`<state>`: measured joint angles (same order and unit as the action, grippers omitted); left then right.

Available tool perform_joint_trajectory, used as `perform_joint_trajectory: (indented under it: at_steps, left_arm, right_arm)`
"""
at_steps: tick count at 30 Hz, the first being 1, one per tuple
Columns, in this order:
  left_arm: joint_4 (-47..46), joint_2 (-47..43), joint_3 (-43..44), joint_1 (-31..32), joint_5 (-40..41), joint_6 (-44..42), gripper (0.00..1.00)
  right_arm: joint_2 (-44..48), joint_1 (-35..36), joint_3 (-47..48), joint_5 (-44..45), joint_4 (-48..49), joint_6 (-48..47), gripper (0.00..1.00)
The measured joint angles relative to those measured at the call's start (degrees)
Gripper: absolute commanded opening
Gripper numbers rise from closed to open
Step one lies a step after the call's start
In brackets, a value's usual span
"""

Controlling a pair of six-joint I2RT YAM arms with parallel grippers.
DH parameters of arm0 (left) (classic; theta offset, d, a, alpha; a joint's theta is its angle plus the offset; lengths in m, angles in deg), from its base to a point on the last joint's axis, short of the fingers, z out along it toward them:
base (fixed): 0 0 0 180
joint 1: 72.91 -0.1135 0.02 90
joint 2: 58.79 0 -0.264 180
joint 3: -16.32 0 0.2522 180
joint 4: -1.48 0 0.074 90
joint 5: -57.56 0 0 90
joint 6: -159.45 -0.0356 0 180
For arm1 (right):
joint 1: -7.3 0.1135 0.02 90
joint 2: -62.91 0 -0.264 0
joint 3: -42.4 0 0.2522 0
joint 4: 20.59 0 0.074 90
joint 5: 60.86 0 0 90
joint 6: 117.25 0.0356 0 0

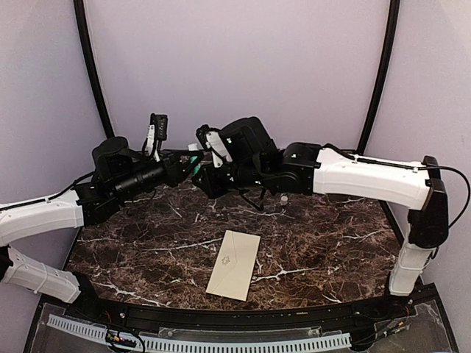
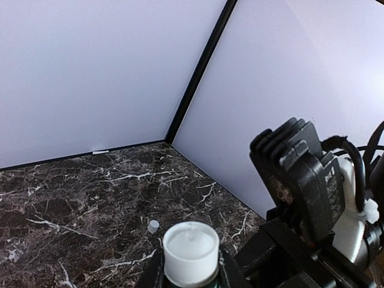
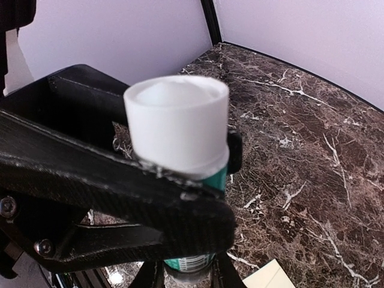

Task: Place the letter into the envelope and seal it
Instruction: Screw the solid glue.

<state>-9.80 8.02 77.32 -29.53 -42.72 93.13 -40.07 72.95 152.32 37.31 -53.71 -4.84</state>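
Envelope [image 1: 234, 265] lengthwise near-to-far, far end rightward; left gripper [image 2: 189, 273], right gripper [image 3: 187, 275] clamped on glue stick [image 3: 177, 120]

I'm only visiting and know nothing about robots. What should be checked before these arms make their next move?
1. Glue stick held firmly: ok. The left gripper and right gripper are both closed on it, above the table.
2. Envelope uncovered: ok. It lies flat near the front, apart from both arms.
3. Letter inside the envelope: cannot tell. No letter shows in any view.
4. Flap sealed or loose: cannot tell. It lies flat.
5. Small white piece out of the way: ok. It sits farther back than the envelope.
6. Glue tip exposed: cannot tell.
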Motion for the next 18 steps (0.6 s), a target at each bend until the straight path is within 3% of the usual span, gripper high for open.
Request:
perform_joint_trajectory:
  at_steps: [4, 10, 18]
  left_arm:
    - [1.1, 0.9, 0.3, 0.3, 4.0, 2.7, 0.00]
    - [3.1, 1.4, 1.9, 0.3, 5.3, 7.5, 0.00]
    - [2.8, 1.3, 3.7, -3.3, -1.3, 14.0, 0.00]
  right_arm:
    - [-2.3, -0.1, 2.7, 1.6, -1.8, 0.7, 0.20]
    - [-2.5, -1.1, 3.2, -1.0, -0.3, 0.5, 0.49]
    - [11.3, -6.2, -12.0, -21.7, 13.3, 1.2, 0.59]
